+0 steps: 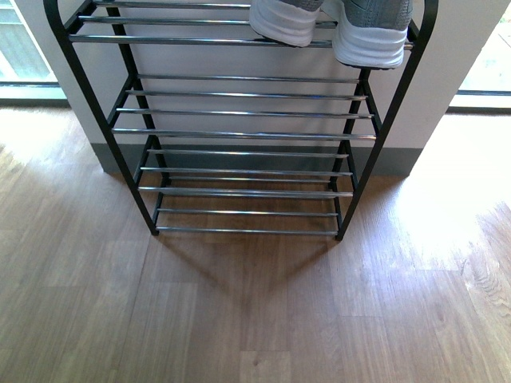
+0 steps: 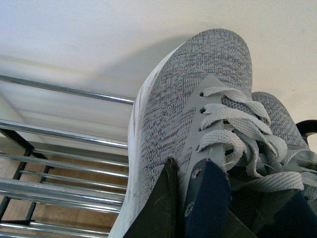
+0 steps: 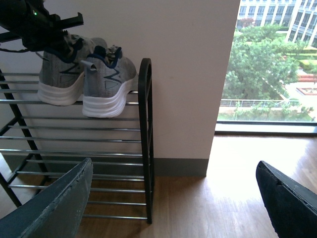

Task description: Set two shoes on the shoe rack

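While both shoes (image 1: 351, 28) sit at the right end of the top tier of the shoe rack (image 1: 239, 134), one is gripped at its collar by the left pincer (image 2: 193, 198), seemingly for final seating, and the right pincer (image 3: 173, 166) is held wide, well clear.

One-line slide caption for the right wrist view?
Both sneakers sit side by side on the shoe rack, top tier; right gripper open, empty.

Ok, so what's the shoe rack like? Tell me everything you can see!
The open black metal-framed shoe rack has rounded top corners and four tiers of thin chrome bars. It stands upright on the wooden plank floor, backed against a white wall. Two grey knit sneakers with white soles rest on its top tier at the right end, heels poking past the front bar. The lower tiers hold nothing.
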You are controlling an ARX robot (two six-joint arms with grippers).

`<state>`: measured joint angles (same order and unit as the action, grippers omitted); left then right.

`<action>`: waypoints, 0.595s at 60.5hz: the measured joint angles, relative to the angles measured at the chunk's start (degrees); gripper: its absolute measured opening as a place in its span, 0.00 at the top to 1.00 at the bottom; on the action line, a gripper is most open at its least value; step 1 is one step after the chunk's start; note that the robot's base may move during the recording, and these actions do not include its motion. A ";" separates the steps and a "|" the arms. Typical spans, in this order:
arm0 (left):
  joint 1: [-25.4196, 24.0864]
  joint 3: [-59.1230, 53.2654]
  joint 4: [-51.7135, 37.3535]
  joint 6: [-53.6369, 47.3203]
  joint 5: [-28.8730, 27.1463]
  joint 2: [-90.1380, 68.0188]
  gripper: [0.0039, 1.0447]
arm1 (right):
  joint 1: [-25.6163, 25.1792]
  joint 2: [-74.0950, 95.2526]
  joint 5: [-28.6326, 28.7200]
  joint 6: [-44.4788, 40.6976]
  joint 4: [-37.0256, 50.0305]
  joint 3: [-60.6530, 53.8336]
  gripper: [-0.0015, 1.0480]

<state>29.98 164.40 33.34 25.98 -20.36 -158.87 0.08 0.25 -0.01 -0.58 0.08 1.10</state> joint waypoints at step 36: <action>-0.33 -10.29 -3.78 5.84 3.89 6.60 0.09 | 0.00 0.00 0.00 0.00 0.00 0.00 0.09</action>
<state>29.65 154.10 29.56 31.81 -16.47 -152.27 0.08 0.25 -0.01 -0.58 0.08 1.10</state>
